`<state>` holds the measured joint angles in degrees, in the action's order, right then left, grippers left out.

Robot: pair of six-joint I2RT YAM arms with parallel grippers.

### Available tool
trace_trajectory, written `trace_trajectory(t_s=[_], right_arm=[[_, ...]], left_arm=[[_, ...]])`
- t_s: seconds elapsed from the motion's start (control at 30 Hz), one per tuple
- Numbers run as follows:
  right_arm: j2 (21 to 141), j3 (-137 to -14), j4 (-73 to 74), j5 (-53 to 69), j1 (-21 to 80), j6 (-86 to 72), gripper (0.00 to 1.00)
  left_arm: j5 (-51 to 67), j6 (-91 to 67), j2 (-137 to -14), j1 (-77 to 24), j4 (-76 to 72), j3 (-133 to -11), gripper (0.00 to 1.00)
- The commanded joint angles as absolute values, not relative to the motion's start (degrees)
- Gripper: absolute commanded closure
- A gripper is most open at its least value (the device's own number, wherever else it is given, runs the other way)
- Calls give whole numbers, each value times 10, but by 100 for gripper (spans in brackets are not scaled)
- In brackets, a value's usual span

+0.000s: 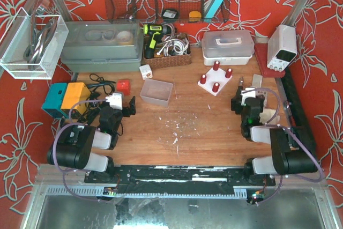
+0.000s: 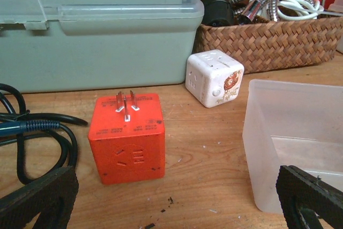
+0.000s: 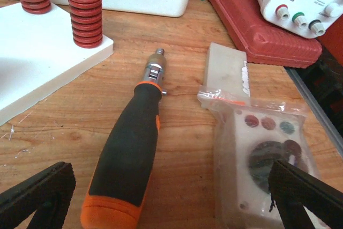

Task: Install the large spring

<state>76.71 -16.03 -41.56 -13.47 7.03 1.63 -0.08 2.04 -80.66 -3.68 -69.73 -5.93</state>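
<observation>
A white base plate (image 1: 210,85) stands right of centre on the table with several red springs (image 1: 216,66) upright on its posts. In the right wrist view two of those springs (image 3: 86,17) show at the top left on the white base (image 3: 43,63), one with its white post tip visible. No loose spring shows in any view. My right gripper (image 1: 244,100) is open and empty just right of the base, its jaws (image 3: 171,191) wide apart over a screwdriver. My left gripper (image 1: 121,104) is open and empty at the left, jaws (image 2: 177,207) wide apart above bare wood.
A black-and-orange screwdriver (image 3: 128,154) and a bagged white part (image 3: 262,148) lie under the right gripper. An orange plug cube (image 2: 127,135), a white cube (image 2: 214,79) and a clear bin (image 2: 300,148) lie ahead of the left gripper. A grey toolbox (image 1: 102,46), basket (image 1: 169,57) and power supply (image 1: 282,46) line the back.
</observation>
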Motion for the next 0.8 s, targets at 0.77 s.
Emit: trace_trajectory(t_s=[0.77], right_arm=[[807,-161,-502,-141,73,9,1]], left_arm=[[-2,18,-807,-34,-714,-63,0]])
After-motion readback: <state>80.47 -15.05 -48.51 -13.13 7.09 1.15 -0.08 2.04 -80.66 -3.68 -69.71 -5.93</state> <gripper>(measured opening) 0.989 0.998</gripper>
